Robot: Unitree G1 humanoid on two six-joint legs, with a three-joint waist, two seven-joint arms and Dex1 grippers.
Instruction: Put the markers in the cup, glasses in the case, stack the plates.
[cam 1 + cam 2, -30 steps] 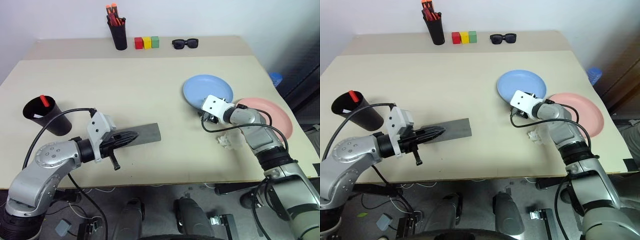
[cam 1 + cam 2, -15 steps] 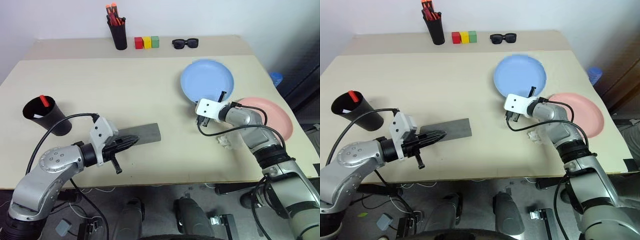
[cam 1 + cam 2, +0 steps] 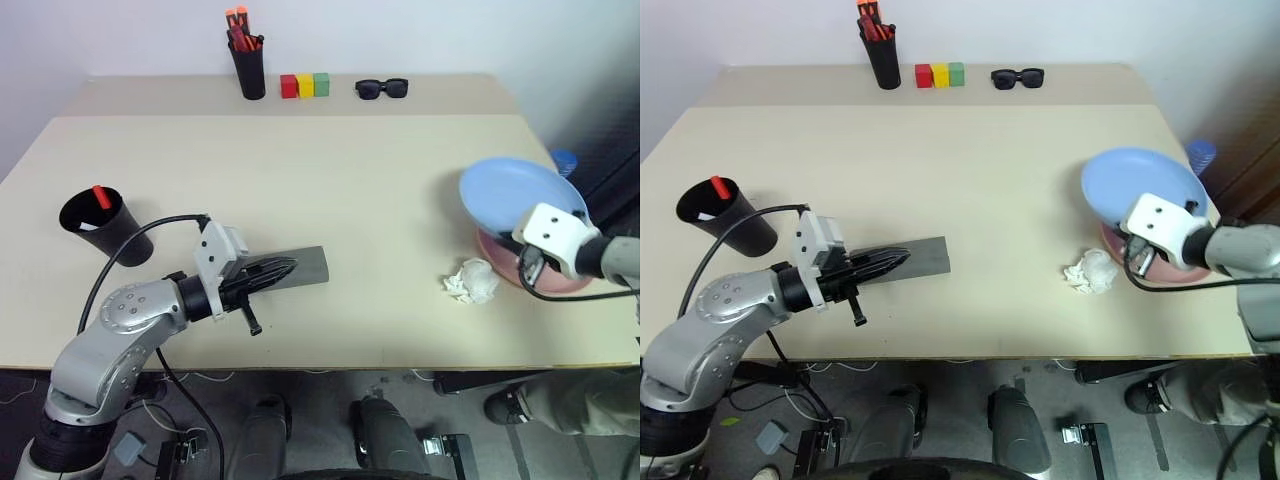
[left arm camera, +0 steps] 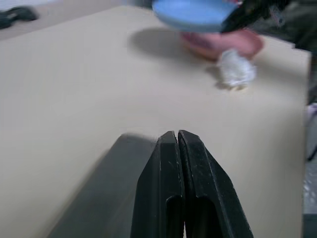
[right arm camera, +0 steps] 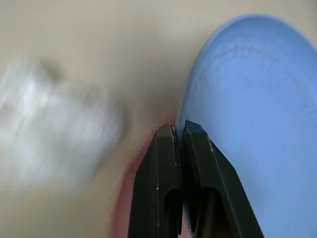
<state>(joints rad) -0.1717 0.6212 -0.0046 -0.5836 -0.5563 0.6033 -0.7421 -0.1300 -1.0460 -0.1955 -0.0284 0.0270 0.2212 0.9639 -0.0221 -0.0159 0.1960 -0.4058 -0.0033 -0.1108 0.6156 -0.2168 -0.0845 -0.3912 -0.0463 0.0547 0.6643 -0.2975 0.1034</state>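
Beige table [image 3: 300, 180], seemingly white wall [image 3: 420, 35]

No text, label, brand, number or sign can be read on anything here.

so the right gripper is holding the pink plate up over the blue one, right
Colours swapped: the right gripper is shut on the blue plate's rim, holding it above the pink plate, as the right eye view shows.
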